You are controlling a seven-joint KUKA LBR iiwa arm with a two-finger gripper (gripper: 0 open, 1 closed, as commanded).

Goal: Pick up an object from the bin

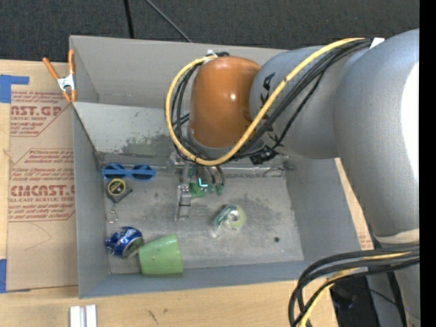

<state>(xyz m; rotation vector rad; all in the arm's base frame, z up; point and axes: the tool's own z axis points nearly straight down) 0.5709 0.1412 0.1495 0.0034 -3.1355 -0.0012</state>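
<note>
My gripper [184, 204] hangs below the orange wrist cover, low over the middle of the bin floor. A small green thing [201, 187] sits right against the gripper's underside, and I cannot tell whether it is held. Just to the right on the floor lies a clear, crumpled piece with a yellow-green patch [229, 219], apart from the gripper.
A blue pair of glasses [128, 172] and a small round dark-and-yellow thing [117, 188] lie at the left wall. A crushed blue can [123, 242] and a light green cup [161, 255] on its side rest in the near left corner. The big arm overhangs the bin's right side.
</note>
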